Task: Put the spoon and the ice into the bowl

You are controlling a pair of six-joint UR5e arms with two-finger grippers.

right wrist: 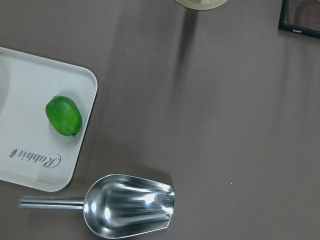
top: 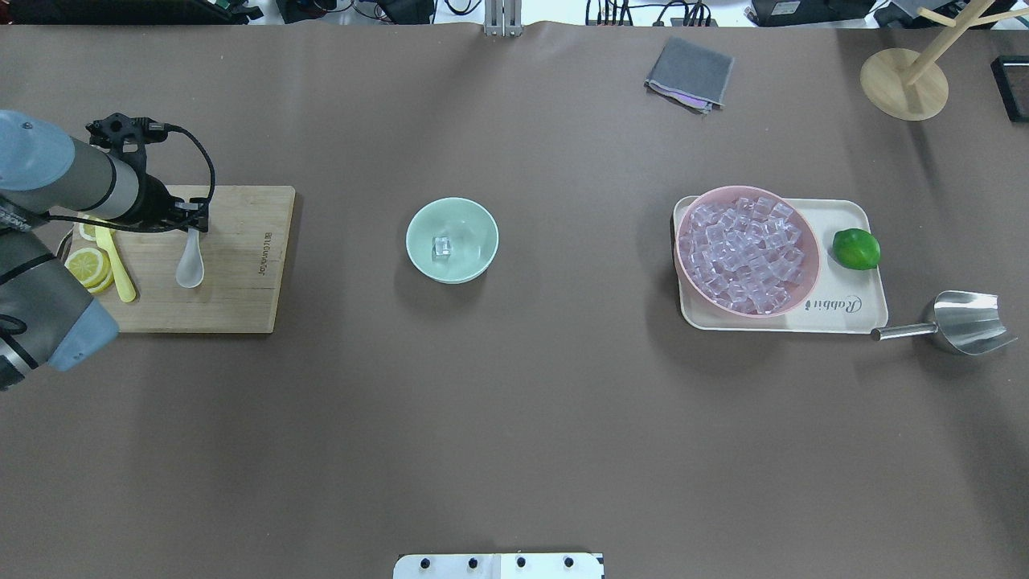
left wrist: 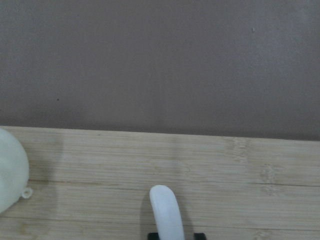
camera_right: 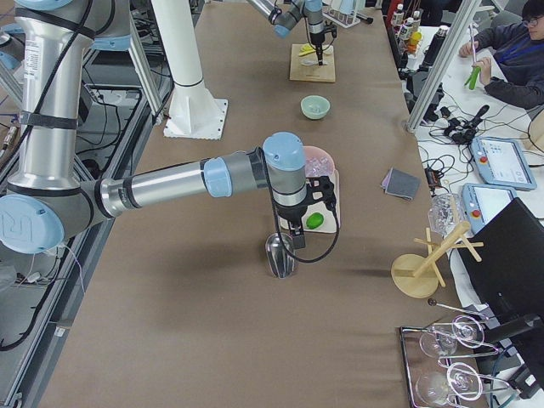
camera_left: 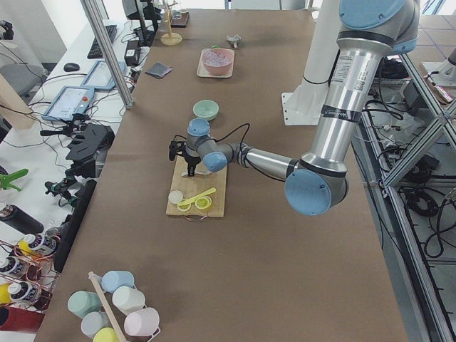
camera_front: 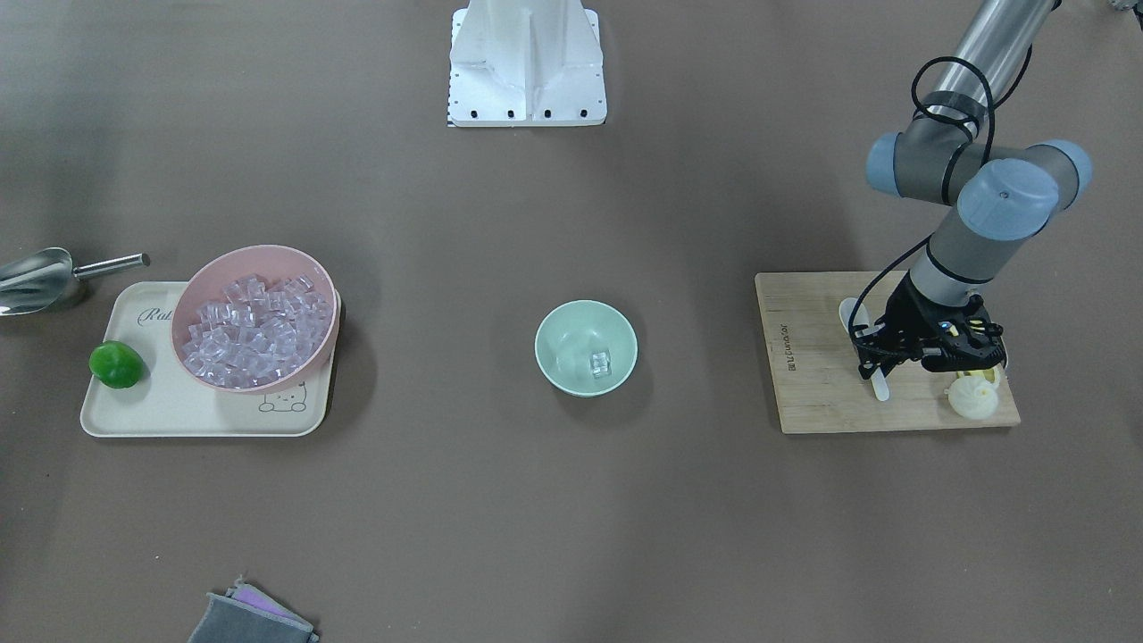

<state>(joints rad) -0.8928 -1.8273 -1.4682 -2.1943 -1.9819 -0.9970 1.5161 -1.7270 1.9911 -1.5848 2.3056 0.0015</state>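
At far left of the worktop, on the board [top: 241, 281]: spoon [top: 190, 265], glossy white, with an oval scoop end and a short tapered handle. Long axis set across the board, near to far from the robot, a touch off square. Scoop end toward the robot; handle pointing away, toward the board's far edge. Left gripper [top: 195, 219] down over the handle, closing on it from both sides, the handle's rounded tip poking out past it in the wrist view. Scoop end clear of the gripper, on the robot's side of it. Left of the spoon and apart from it: yellow knife [top: 118, 269] and lemon slices [top: 87, 265]. At centre: bowl [top: 482, 221], pale mint, with ice [top: 441, 247], one clear cube, on its bottom. At right, above the metal scoop [top: 969, 322]: right gripper [camera_right: 287, 234], seen only from the side; cannot tell whether apart or together.
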